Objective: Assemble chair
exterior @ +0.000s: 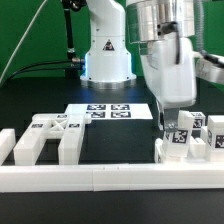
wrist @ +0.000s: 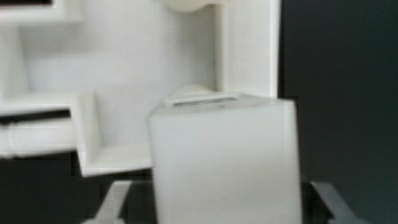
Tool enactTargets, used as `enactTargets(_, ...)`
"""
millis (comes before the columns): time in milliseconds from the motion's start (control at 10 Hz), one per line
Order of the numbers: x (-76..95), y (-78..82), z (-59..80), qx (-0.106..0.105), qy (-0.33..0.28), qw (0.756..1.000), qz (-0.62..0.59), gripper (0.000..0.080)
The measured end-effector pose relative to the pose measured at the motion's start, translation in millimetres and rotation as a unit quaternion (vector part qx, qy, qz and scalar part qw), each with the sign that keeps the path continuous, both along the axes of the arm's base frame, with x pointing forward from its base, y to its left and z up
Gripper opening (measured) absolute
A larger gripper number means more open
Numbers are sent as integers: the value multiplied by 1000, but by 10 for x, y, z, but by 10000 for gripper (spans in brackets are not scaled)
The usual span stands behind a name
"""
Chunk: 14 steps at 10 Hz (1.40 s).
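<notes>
The chair's white parts lie in two groups. One group (exterior: 45,135) lies at the exterior view's left and one (exterior: 188,138) at its right, several with black-and-white tags. My gripper (exterior: 166,120) hangs low over the right group. In the wrist view a tall white block (wrist: 222,145) stands between my fingers (wrist: 121,200). A finger presses on each side of it, so my gripper (wrist: 224,208) is closed on it. Behind the block lies a white slotted panel (wrist: 246,50).
The marker board (exterior: 110,110) lies flat in the middle in front of the robot base (exterior: 105,60). The long low white border wall (exterior: 100,178) runs along the front. Cables trail at the back left.
</notes>
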<state>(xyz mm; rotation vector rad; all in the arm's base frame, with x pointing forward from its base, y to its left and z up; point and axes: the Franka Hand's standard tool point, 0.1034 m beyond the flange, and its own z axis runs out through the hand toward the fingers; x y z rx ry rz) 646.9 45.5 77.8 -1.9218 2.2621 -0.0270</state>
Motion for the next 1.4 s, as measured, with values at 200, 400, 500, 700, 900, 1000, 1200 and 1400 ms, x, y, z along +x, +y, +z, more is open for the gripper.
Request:
enactTargets(200,-10,-11,-6,11,6,998,-61,294)
enactTargets(400,-14,-3,-14,3,2,1000,-12,302)
enactTargets(500,-22,39,-22,-13,-5,996,84,479)
enactTargets(700,-27,106,-24,-32,-24,978,207,637)
enactTargets(900,-51,100,-20,-49,-38,964,260,648)
enactTargets(1000,-47,87,-21,-54,-40,955,288,648)
enactTargets(1200,18,158,-32,-111,-28,861,496,649)
enactTargets(1400,44,152,-33,-115,-31,845,521,649)
